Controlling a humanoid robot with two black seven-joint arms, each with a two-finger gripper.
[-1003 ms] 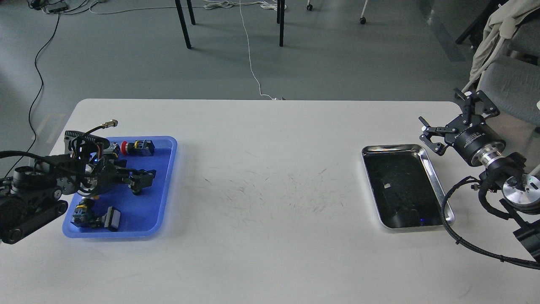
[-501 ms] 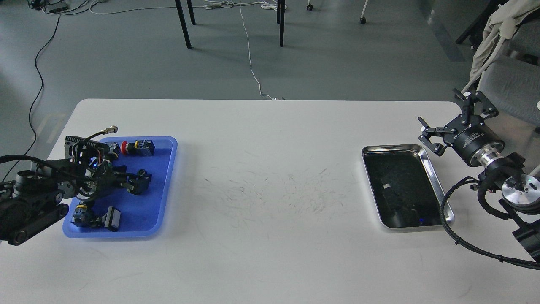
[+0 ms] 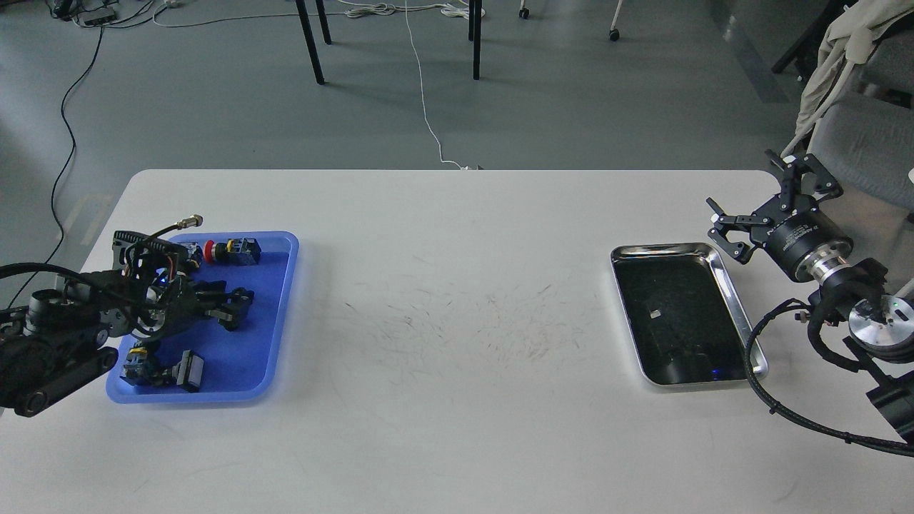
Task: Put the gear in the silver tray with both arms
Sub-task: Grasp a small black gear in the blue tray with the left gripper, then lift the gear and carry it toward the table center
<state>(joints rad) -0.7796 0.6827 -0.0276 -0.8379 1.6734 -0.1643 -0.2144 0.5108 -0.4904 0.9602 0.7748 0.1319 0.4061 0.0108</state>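
Left gripper (image 3: 232, 305) low over the blue tray (image 3: 275, 314), near its middle, fingers pointing right. Jaws drawn close around a small dark part there; whether actually clamped on it or only touching, cannot tell at this size. Left arm (image 3: 57, 343) in from the left edge, wrapped in black cable.

In the blue tray: a red-capped button switch (image 3: 228, 250) at the far end, just beyond the left gripper; a small yellow-and-black component (image 3: 139, 363) and a dark block with a pale face (image 3: 189, 370) at the near end, side by side, both clear of the fingers.

Silver tray (image 3: 742, 314) far off on the right side of the white table (image 3: 457, 400), well apart from the blue tray and from the left gripper. Dark reflective floor, only a small pale speck on it.

Right gripper (image 3: 760, 207) just beyond the silver tray's far right corner, raised off the table, fingers spread wide apart and holding nothing. Right arm (image 3: 850, 285) in from the right edge, a black cable (image 3: 757, 378) looping down across the silver tray's near right corner.
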